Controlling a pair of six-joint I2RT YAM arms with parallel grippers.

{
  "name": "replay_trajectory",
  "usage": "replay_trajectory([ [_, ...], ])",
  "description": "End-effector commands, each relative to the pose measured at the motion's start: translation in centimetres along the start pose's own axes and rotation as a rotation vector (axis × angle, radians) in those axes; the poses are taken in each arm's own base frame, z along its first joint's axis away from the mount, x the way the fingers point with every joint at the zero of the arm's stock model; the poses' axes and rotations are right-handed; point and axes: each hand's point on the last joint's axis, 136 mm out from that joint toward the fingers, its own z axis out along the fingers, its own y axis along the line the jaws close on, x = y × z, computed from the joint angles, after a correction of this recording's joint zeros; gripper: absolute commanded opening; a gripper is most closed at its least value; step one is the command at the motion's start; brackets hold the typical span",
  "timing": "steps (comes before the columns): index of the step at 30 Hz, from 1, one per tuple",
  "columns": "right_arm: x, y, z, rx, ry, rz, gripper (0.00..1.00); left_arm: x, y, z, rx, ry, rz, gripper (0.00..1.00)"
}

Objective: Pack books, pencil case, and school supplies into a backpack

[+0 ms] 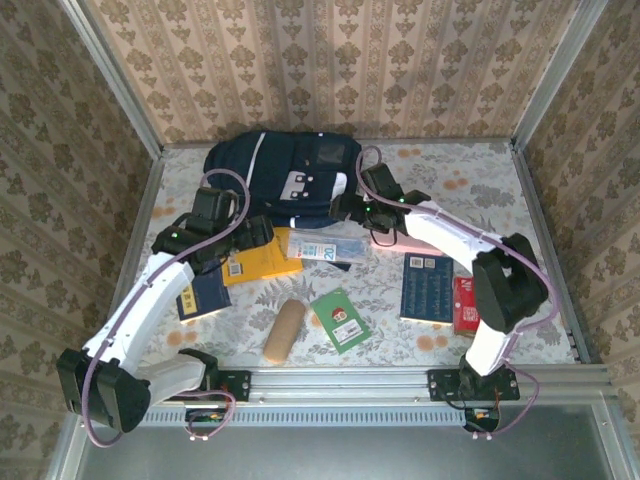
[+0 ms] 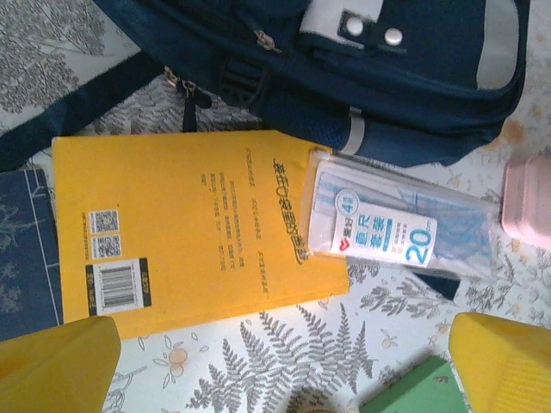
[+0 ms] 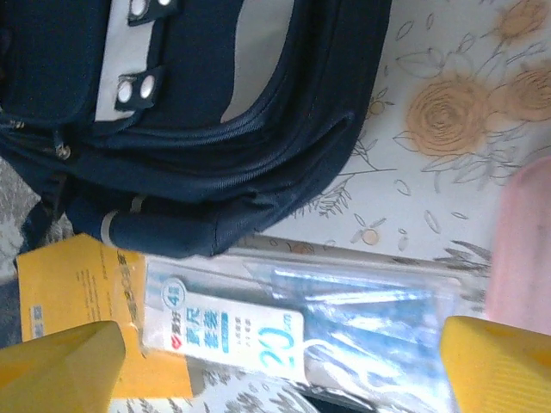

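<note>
Right fingers (image 3: 495,366) are hanging wide apart and empty, directly over the blue-and-white packet (image 3: 293,323). Its long axis is running finger to finger, not across the gap. The packet is lying mid-desk (image 1: 480,185), just beside the backpack (image 1: 270,165). Left fingers (image 2: 56,361) are gaping too, empty, sitting farther off.

Top view: from high behind, looking down on the whole table (image 1: 480,180)
Left wrist: close above the yellow book (image 2: 189,232)
Right wrist: close above the backpack (image 3: 215,103)
Shared: blue-and-white packet (image 2: 400,219), in all three
</note>
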Motion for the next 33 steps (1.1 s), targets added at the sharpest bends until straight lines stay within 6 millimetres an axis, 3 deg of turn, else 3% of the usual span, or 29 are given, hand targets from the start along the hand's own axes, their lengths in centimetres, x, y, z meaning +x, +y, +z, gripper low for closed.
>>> replay_trajectory([
  [1,-2.0,2.2,2.3,-0.065,-0.004,0.178,0.88,-1.7,-0.7,-0.4,0.061,-0.083,-0.011,1.0],
  [5,-2.3,1.8,5.6,-0.062,-0.016,0.252,0.83,-1.9,0.0,0.3,0.046,-0.045,-0.028,1.0],
  [9,-3.0,2.7,7.1,-0.125,-0.043,0.297,0.8,-1.5,0.4,0.6,0.053,-0.03,-0.048,1.0],
  [14,-3.3,3.0,9.1,-0.132,-0.054,0.331,0.66,-1.8,0.4,0.5,0.075,-0.059,-0.067,0.99],
  [16,-3.6,2.7,9.6,-0.129,-0.068,0.348,0.54,-1.8,0.5,0.5,0.073,-0.059,-0.078,0.98],
  [19,-4.2,2.5,10.1,-0.146,-0.075,0.374,0.25,-1.9,0.8,0.4,0.064,-0.058,-0.096,0.98],
  [22,-5.2,2.3,9.3,-0.153,-0.097,0.378,0.0,-2.1,1.1,0.1,0.062,-0.059,-0.119,0.99],
  [28,-8.3,0.1,4.8,-0.163,-0.159,0.388,0.0,-2.6,1.5,-0.5,0.06,-0.069,-0.144,1.0],
  [33,-9.5,-2.9,0.1,-0.081,-0.127,0.314,0.0,-2.6,1.6,-0.3,0.062,-0.063,-0.144,1.0],
])
